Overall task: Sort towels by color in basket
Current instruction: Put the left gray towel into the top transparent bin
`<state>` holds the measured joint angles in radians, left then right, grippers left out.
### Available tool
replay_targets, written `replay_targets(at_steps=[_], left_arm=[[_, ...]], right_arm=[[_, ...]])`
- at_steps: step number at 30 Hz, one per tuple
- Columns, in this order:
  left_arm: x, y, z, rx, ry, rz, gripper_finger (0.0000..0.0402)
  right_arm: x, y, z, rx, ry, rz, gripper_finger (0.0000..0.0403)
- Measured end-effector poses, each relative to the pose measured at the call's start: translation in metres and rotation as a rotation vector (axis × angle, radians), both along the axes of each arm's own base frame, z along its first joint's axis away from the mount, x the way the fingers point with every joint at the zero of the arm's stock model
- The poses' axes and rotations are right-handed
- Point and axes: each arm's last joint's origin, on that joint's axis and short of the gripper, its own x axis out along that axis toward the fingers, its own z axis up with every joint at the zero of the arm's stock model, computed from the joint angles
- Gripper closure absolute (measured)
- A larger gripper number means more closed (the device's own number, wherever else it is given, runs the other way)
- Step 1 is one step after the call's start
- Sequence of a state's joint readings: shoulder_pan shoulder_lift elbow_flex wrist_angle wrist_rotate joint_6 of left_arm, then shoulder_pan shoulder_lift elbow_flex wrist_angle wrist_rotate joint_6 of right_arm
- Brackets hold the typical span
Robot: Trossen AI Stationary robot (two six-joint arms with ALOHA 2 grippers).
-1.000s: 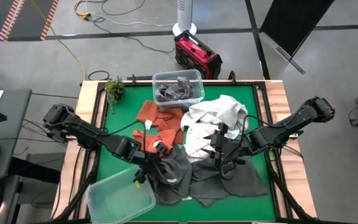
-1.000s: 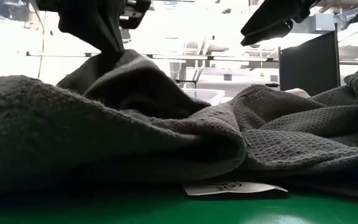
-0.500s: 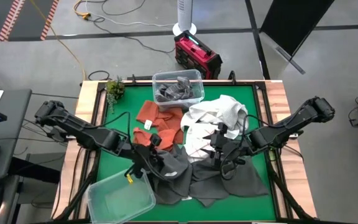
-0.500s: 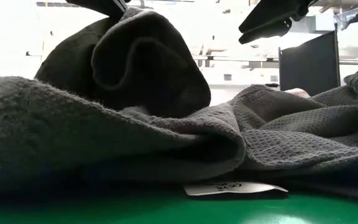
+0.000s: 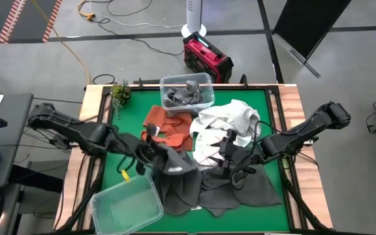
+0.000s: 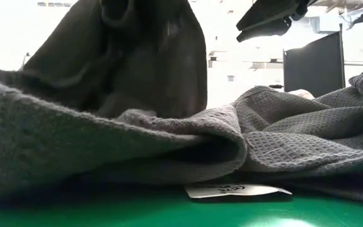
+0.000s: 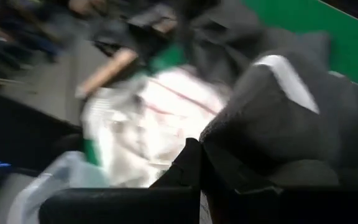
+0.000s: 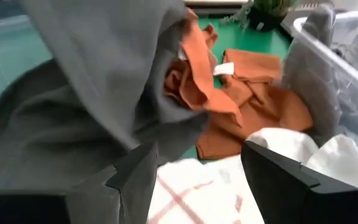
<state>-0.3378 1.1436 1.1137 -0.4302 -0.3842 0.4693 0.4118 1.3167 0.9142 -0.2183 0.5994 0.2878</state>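
My left gripper (image 5: 154, 151) hangs above the table's near left part, shut on a dark grey towel (image 5: 178, 179) that it has drawn up out of the dark grey heap (image 6: 282, 139) at the front. The low view shows the raised towel (image 6: 137, 57) as a tall hanging fold. My right gripper (image 5: 230, 158) hovers open over the middle, above the white towels (image 5: 227, 124), with nothing between its fingers (image 8: 278, 174). Rust orange-red towels (image 5: 168, 127) lie flat on the green mat, left of the white ones. A white towel with red grid lines (image 8: 185, 193) lies under my right gripper. My left gripper pinches a bunched part of the dark grey towel (image 7: 253, 124) between its two fingers, coming from the table's left and slanting down. The towel hangs slack below the fingers. Its lower part (image 5: 185, 196) rests on the dark grey heap.
A clear bin (image 5: 187, 91) holding grey towels stands at the far edge. Another clear bin (image 5: 126, 207) sits at the near left corner, right beside the lifted towel. A small green plant (image 5: 120, 93) stands at the far left corner.
My left gripper, still shut, has risen and drawn back toward the table's left and far side, tipping up toward level. The dark grey towel has come up with it into a tall hanging fold; its lower part has stayed on the heap.
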Motion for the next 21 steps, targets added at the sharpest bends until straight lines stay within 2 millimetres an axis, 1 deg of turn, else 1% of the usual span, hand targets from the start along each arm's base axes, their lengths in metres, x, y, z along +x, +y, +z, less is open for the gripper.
replay_targets(at_steps=[5, 11, 15, 21], left_arm=[[-0.013, 0.028, 0.031, 0.038, -0.213, 0.153, 0.0401], [-0.013, 0.067, 0.060, 0.096, -0.463, 0.325, 0.0401], [-0.009, 0.089, 0.071, 0.103, -0.599, 0.402, 0.0401], [0.000, 0.115, 0.075, 0.092, -0.711, 0.441, 0.0401]], right_arm=[[0.008, 0.003, -0.001, -0.048, -0.045, -0.002, 0.0143], [0.017, 0.005, -0.005, -0.120, -0.054, 0.037, 0.0143], [0.018, -0.001, 0.000, -0.128, -0.074, 0.023, 0.0143], [0.021, -0.002, 0.002, -0.115, -0.103, 0.019, 0.0143]])
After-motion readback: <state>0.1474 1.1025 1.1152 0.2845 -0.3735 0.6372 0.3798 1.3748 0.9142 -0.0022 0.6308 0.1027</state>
